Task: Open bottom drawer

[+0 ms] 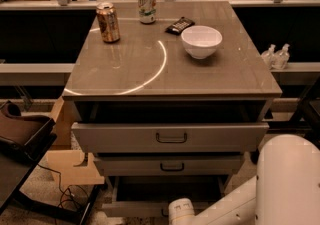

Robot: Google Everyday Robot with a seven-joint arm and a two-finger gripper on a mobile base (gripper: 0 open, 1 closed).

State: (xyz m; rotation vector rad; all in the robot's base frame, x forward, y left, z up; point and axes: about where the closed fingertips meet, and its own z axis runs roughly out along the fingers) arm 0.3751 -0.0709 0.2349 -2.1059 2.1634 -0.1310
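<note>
Light-grey and narrow, the bottom drawer (131,209) sits lowest in the cabinet, below the table's front edge and close to the floor. Its long axis runs left to right, parallel to that front edge, and its front panel faces the camera. It stands out from the cabinet, with its dark inside open to view behind the panel.

Above it are the middle drawer (200,164) and the top drawer (125,138), each with a dark loop handle at its centre.

The white robot arm (280,184) comes in from the lower right. The gripper (169,214) is at the middle of the bottom drawer's front panel, at the lower edge of the view. Most of it is cut off there, but it is closed; I cannot tell whether it touches the handle.

On the table top (125,69) a gold can (108,22) stands near the back left corner. A green and white can (146,5) stands at the back edge, a dark packet (179,25) lies beside it, and a white bowl (201,41) sits towards the right edge.

Cardboard (70,168) lies on the floor left of the drawers and a dark seat (22,131) stands further left. The arm takes up the room to the right.
</note>
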